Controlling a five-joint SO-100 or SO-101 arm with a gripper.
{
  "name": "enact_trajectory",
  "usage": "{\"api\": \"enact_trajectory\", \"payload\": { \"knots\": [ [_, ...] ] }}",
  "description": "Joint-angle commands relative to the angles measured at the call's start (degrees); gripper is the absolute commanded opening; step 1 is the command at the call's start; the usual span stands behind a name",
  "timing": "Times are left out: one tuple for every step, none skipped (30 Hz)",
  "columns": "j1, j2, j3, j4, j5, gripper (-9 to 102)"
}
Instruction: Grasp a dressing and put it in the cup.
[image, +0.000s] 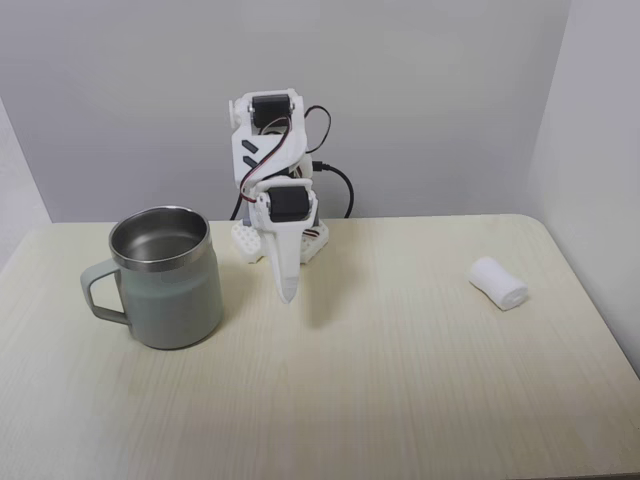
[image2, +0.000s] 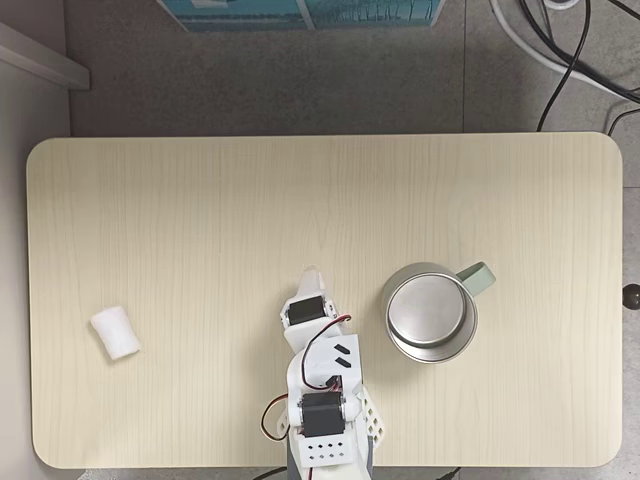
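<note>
Dressing (image: 498, 282) lies on worktop (image: 400, 380), right of frame, untouched. Cup (image: 165, 290) left, upright. End effector (image: 288, 292) centre, pointing down, clenched, empty. I must swing to my left, spread fingers wide, descend across roll's short axis.

A pale wood-grain table (image2: 200, 200) with rounded corners carries the cup (image: 170, 290), the dressing (image: 498, 282) well apart, and the arm's base (image2: 335, 445).

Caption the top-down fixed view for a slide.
Arm's fingers poised between gauze roll and steel-lined mug on pale table.
</note>
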Motion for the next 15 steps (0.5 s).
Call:
{"api": "enact_trajectory", "payload": {
  "knots": [
    [6.4,0.0,0.0,-4.1,7.6,0],
    [6.4,0.0,0.0,-4.1,7.6,0],
    [6.4,0.0,0.0,-4.1,7.6,0],
    [6.4,0.0,0.0,-4.1,7.6,0],
    [6.4,0.0,0.0,-4.1,7.6,0],
    [6.4,0.0,0.0,-4.1,7.6,0],
    [6.4,0.0,0.0,-4.1,7.6,0],
    [6.4,0.0,0.0,-4.1,7.6,0],
    [6.4,0.0,0.0,-4.1,7.6,0],
    [6.4,0.0,0.0,-4.1,7.6,0],
    [6.4,0.0,0.0,-4.1,7.6,0],
    [6.4,0.0,0.0,-4.1,7.6,0],
    [6.4,0.0,0.0,-4.1,7.6,0],
    [6.4,0.0,0.0,-4.1,7.6,0],
    [6.4,0.0,0.0,-4.1,7.1,0]
  ]
}}
